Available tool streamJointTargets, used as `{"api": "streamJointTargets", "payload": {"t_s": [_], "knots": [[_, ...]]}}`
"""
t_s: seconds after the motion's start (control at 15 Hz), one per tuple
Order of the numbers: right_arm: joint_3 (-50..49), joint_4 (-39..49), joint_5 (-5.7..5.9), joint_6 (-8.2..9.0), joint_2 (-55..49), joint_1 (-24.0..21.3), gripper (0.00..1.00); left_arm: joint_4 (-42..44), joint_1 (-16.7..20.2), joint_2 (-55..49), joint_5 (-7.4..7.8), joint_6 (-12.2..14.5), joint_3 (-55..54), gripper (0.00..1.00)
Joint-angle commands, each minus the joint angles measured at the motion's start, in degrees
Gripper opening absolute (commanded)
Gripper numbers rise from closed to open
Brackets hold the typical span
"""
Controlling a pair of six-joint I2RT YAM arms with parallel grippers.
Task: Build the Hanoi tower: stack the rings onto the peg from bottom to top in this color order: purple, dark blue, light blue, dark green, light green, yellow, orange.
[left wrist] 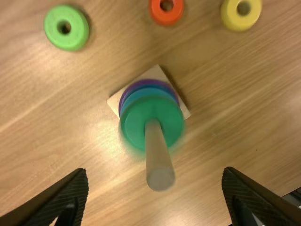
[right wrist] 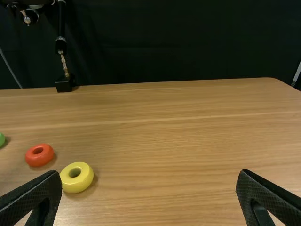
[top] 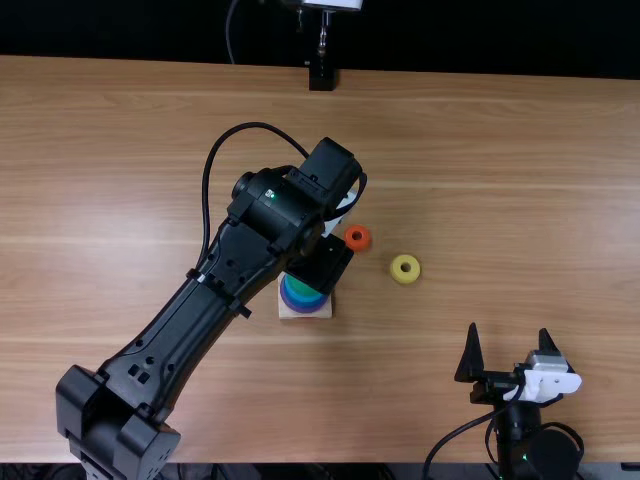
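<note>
Progress was judged at four rings of seven. On the base [top: 304,313], just left of the worktop [top: 480,160]'s middle, purple [left wrist: 136,84] lay lowest, then dark blue [left wrist: 157,87] and light blue [left wrist: 141,95], with dark green [left wrist: 134,120] uppermost around the peg [left wrist: 157,155]. The order agreed with the specification. Whether dark green sat fully down could not be confirmed.

Three rings were outstanding, all loose on the wood. Orange [top: 357,248] lay right of the base and a little nearer the far edge; yellow [top: 405,279] lay beyond it toward the right edge. Light green [left wrist: 52,30] lay on orange's other side, toward the left edge.

The left gripper [left wrist: 155,173] was over the peg, its fingers spread wide to either side and pinching nothing. The right gripper [top: 509,330] was near the near right corner, likewise spread and empty. In the inspector's judgement, light green was due next, followed by yellow, with orange to finish.
</note>
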Motion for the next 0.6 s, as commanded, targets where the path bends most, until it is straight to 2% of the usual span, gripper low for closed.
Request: {"api": "streamJointTargets", "payload": {"t_s": [0.0, 0.2, 0.47, 0.53], "knots": [[-0.73, -0.22, -0.02, 0.2, -0.71, -0.56, 1.0, 0.53, -0.11, 0.62, 0.29, 0.08, -1.17, 1.0], [-0.73, -0.22, -0.02, 0.2, -0.71, -0.56, 1.0, 2.53, 0.15, 0.62, 0.08, 0.61, 0.5, 1.0], [-0.73, -0.22, -0.02, 0.2, -0.71, -0.56, 1.0, 13.61, 3.4, 2.91, 0.08, 0.5, 6.3, 1.0], [-0.73, -0.22, -0.02, 0.2, -0.71, -0.56, 1.0, 14.24, 4.37, 4.32, -0.98, 0.61, 7.8, 1.0]]}}
